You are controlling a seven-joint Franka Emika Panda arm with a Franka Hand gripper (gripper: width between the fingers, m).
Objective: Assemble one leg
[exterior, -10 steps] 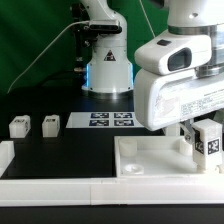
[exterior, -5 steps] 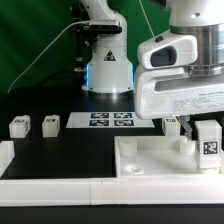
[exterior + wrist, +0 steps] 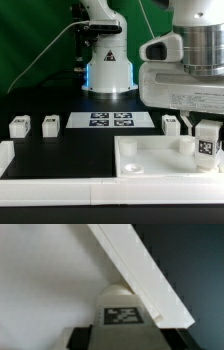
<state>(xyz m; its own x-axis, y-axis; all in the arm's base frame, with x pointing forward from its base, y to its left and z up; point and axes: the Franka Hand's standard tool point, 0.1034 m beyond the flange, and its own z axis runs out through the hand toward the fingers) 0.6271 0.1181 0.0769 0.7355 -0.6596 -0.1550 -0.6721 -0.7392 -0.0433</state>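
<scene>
Exterior view: leg (image 3: 207, 142) upright, tag camera-facing.

Exterior view: bright, even light, low-res and soft overall. White slab (image 3: 150, 160) is nearly blown out, with only faint shading along its rim. Black counter (image 3: 70, 150) has no glare. Arm base (image 3: 108, 72) glows blue. Wrist view: close-in and blurry, leg (image 3: 122, 308) tag fuzzy, edges smeared.
</scene>
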